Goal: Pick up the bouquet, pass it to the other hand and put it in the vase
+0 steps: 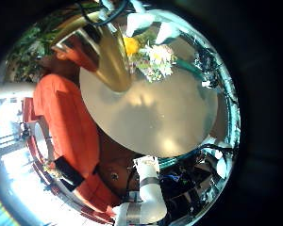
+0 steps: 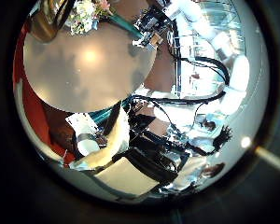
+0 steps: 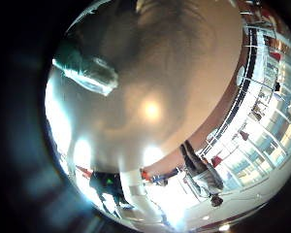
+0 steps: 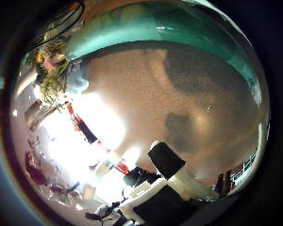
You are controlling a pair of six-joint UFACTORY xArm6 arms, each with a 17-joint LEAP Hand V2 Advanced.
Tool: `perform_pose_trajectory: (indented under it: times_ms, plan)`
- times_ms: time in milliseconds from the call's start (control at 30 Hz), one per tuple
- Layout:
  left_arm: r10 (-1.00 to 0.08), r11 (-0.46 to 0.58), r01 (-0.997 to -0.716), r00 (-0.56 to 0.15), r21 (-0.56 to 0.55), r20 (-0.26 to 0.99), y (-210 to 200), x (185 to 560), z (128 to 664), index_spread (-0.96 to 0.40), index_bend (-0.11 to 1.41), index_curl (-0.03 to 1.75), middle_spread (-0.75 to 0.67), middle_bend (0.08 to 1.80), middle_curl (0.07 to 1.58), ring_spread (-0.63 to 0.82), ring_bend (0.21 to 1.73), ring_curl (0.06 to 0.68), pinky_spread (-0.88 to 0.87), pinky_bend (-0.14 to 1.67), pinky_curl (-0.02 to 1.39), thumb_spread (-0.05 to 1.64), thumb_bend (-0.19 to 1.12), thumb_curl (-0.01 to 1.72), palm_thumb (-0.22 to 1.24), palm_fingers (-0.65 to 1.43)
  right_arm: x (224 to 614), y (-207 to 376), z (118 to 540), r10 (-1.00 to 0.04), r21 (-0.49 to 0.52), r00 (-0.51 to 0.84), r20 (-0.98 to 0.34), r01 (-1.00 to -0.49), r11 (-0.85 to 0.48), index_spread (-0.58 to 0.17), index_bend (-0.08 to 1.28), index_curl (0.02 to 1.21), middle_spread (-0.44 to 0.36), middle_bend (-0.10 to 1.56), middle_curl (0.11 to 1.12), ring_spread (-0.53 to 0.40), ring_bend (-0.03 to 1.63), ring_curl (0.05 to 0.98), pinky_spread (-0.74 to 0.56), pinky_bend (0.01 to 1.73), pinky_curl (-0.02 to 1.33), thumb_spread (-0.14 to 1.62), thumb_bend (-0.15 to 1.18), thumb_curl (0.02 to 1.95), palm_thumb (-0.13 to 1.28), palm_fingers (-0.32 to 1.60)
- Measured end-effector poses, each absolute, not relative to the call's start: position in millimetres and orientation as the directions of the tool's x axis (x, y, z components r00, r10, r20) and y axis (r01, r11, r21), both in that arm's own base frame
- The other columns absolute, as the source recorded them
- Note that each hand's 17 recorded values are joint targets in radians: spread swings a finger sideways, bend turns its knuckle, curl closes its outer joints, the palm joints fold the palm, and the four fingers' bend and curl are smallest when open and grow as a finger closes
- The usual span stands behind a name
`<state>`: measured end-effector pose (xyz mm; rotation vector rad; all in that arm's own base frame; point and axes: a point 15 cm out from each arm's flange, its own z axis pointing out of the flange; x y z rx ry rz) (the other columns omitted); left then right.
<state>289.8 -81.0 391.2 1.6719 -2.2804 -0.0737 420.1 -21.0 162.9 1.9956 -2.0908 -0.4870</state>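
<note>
Left palm view: bouquet (image 1: 153, 58) beside vase (image 1: 102, 55).

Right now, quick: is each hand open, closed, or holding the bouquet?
Left hand: cannot be told; the bouquet shows close by.
Right hand: cannot be told.

A lobby-like hall — round table (image 1: 165, 108), orange seating (image 1: 66, 118), tall windows (image 3: 267, 126).
</note>
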Motion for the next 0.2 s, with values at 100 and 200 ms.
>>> perform_pose_trajectory:
  times_ms: [100,200]
  plan:
    - [-0.947,0.288,-0.924,-0.237,0.25,0.215,-71.2,288.2,393.4,0.02,0.18,0.36,0.41,0.19,0.32,0.58,0.44,0.208,0.55,0.19,0.3,1.12,-0.02,0.34,0.4,0.09,420.1,-21.0,162.9,-0.995,0.377,-0.061,-0.075,-0.926,0.028,-0.419,0.21,0.44,0.098,0.33,0.44,0.24,0.56,0.312,0.41,0.66,0.42,1.1,-0.03,0.51,0.49,-0.09]
    - [-0.953,0.27,-0.93,-0.222,0.249,0.206,-67.6,289.9,395.0,0.02,0.18,0.36,0.41,0.19,0.32,0.58,0.44,0.207,0.55,0.19,0.29,1.12,-0.02,0.34,0.4,0.09,420.1,-21.0,162.9,-0.995,0.377,-0.061,-0.075,-0.926,0.028,-0.409,0.18,0.42,0.108,0.28,0.41,0.262,0.49,0.281,0.44,0.59,0.38,1.11,-0.02,0.48,0.5,-0.03]
